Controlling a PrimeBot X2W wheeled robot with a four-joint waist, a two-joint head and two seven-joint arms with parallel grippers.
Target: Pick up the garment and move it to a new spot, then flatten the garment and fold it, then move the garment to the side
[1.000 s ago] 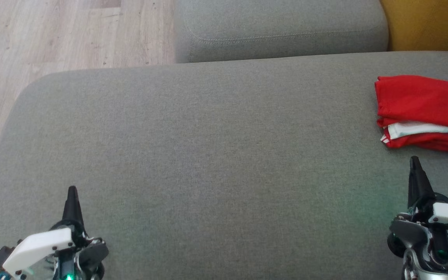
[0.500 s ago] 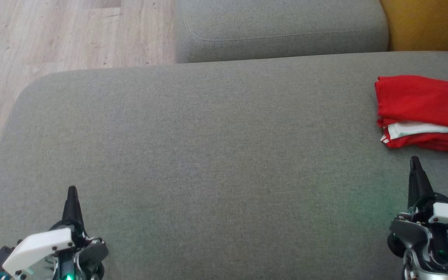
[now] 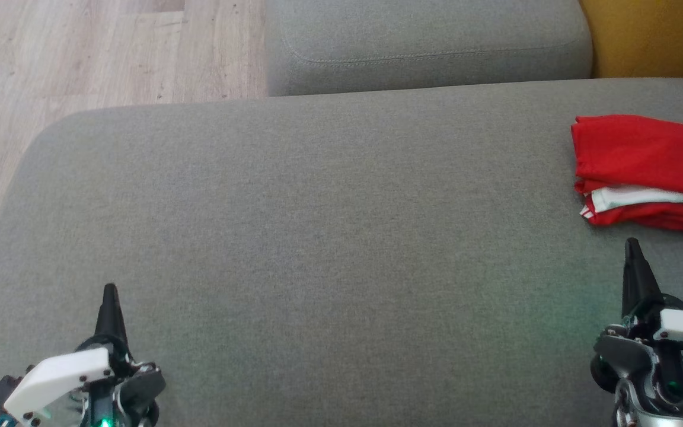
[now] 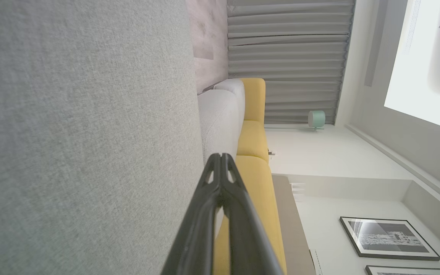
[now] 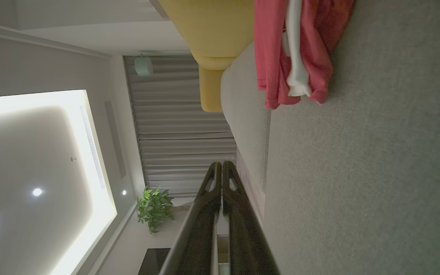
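The garment (image 3: 650, 169) is red with a white band, folded into a compact stack at the right edge of the grey sofa seat (image 3: 318, 237). The right wrist view shows the same garment (image 5: 296, 49) near its top edge. My right gripper (image 3: 632, 244) hovers just in front of the stack, fingers pressed together and empty, as its own view confirms (image 5: 222, 165). Over the seat's near left part, my left gripper (image 3: 109, 289) is far from the garment, shut with nothing in it (image 4: 220, 156).
A second grey cushion (image 3: 424, 44) lies beyond the seat, with a yellow cushion (image 3: 656, 35) at the far right. Wooden floor (image 3: 80, 53) runs along the left past the seat's rounded edge.
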